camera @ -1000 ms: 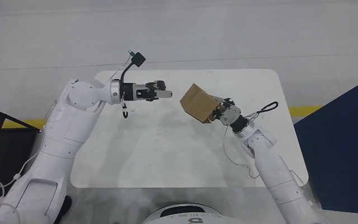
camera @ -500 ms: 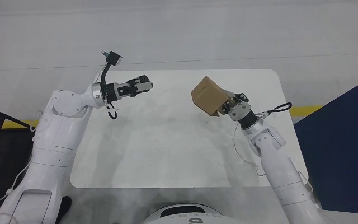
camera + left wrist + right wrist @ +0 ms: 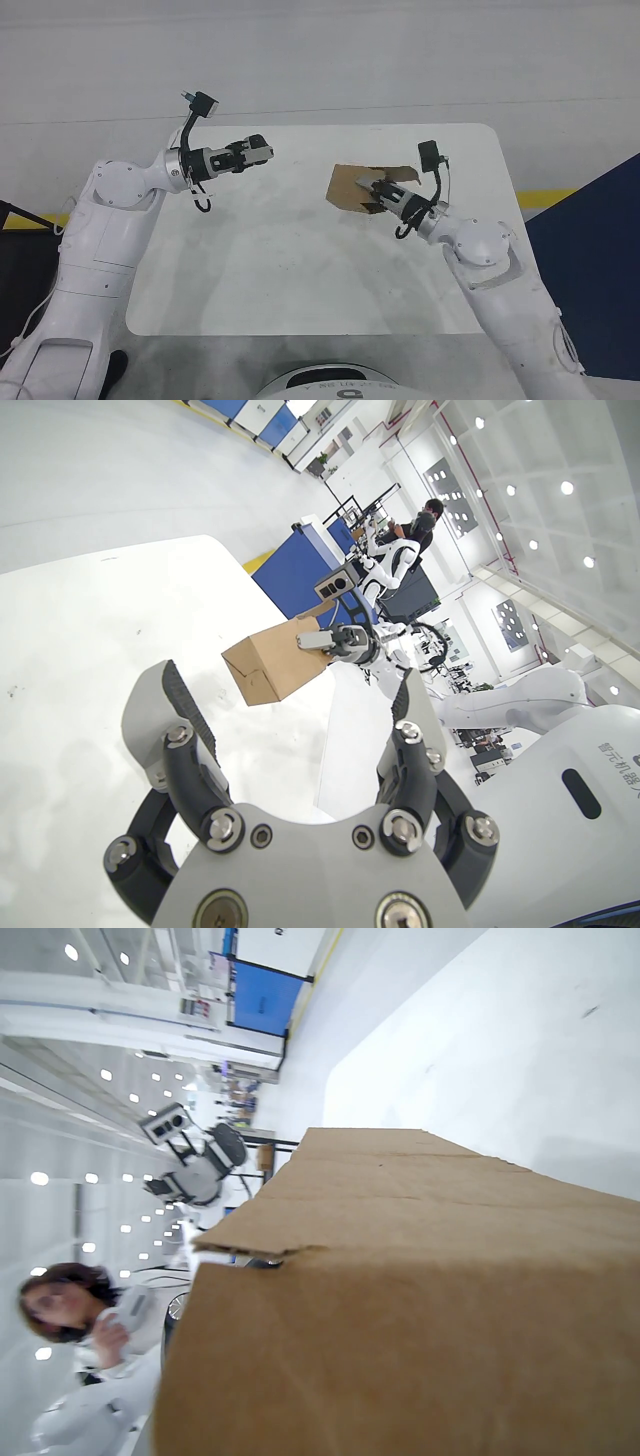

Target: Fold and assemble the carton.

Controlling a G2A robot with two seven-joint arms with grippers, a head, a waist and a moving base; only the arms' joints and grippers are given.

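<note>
Carton (image 3: 350, 187) is hanging over the table (image 3: 300, 280), above the far right part of the tabletop, and appears to be lifted off the surface. It is sitting tilted. Its closed end, where the folded panels are meeting in a seam, is facing across the table toward the left side. Its open end, with loose flaps (image 3: 402, 172) sticking out, is facing the table's right edge.

The right gripper (image 3: 378, 192) is grasping the carton at that open end. One finger (image 3: 310, 640) is pressing flat on the outside of a brown side wall, while the other is hiding behind the cardboard. In the right wrist view the brown wall is lying close against the camera, with the white tabletop showing beyond it.

The left gripper (image 3: 264, 150) is hovering above the table's far left part, near the far edge. It is well apart from the carton and is pointing toward it. Its two fingers (image 3: 172, 700) are standing spread wide, showing their ridged black pads and holding nothing.
</note>
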